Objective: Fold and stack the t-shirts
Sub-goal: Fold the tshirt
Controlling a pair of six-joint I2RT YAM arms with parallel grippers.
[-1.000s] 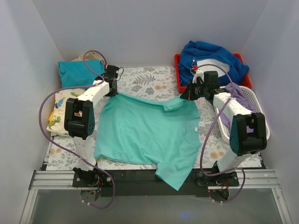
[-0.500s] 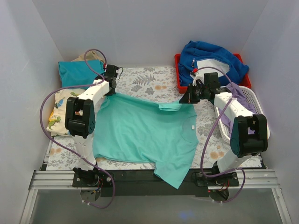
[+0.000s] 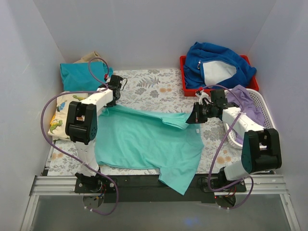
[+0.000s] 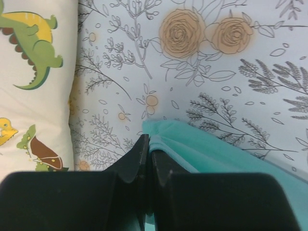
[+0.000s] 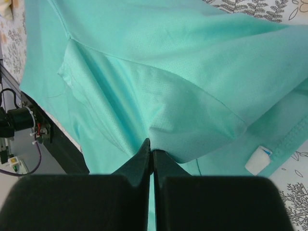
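Mint-turquoise t-shirt [image 3: 144, 142] lies across table [image 3: 159, 89] centre, hanging over near edge. Left gripper [image 3: 109, 103] clenched on its far-left corner, right gripper [image 3: 190, 117] clenched on far-right fold. Teal tee [image 3: 79, 76] in far-left corner.

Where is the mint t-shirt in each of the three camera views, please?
Top view: the mint t-shirt lies spread in the middle of the table, between the two arms.
Left wrist view: only its edge shows, at the bottom right, pinched in the left hand.
Right wrist view: it fills nearly the whole picture, pinched in the right hand.
Shared landmark: the flowered table cover.
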